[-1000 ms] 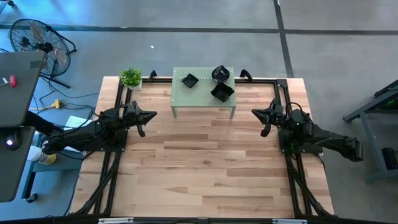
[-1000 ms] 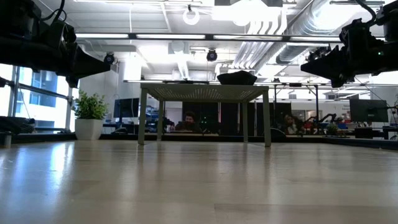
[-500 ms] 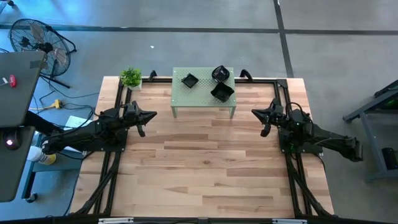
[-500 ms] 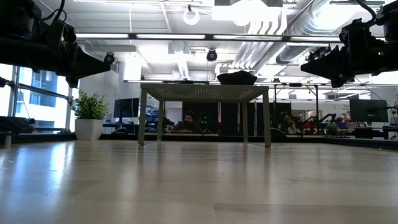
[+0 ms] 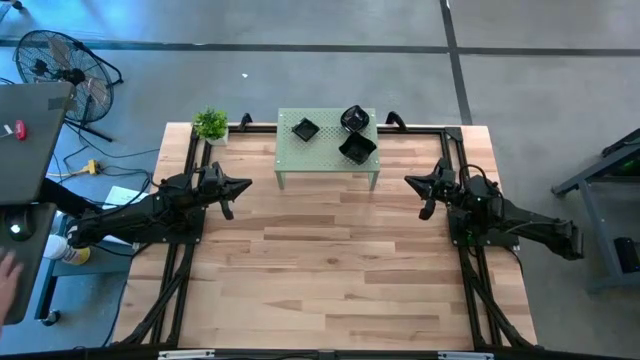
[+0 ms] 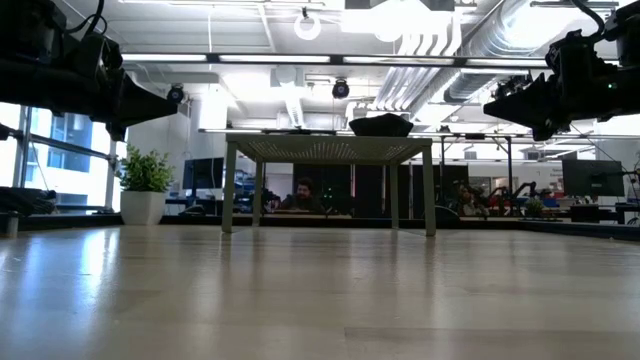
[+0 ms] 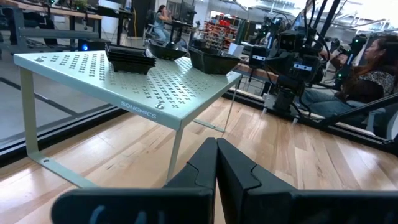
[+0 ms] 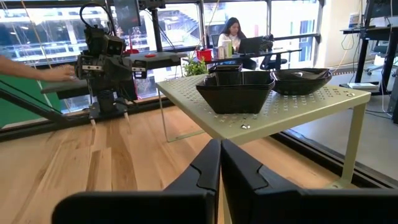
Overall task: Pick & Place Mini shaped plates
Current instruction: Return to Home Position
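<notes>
Open-plan robotics lab: exposed ceiling ducts (image 6: 450, 35), floor fan (image 5: 60, 62), concrete floor (image 5: 300, 80), seated person (image 8: 233, 30).

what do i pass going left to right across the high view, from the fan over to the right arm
fan → left claw → stack of square plates → right claw

Desk (image 6: 320, 290): pale wood planks across the foreground.
Shelf (image 6: 330, 148): pale green, perforated top, thin legs, at the desk's far middle.
Mini shaped plates (image 6: 380, 125): one dark stack showing on the shelf top, right of its middle.
Potted plant (image 6: 145, 185): white pot, far left, near the shelf.
Left hand (image 6: 160, 102): high at upper left, pointing inward.
Right hand (image 6: 492, 105): high at upper right, pointing inward.
Person (image 6: 303, 192): seated in the room behind, seen under the shelf.
</notes>
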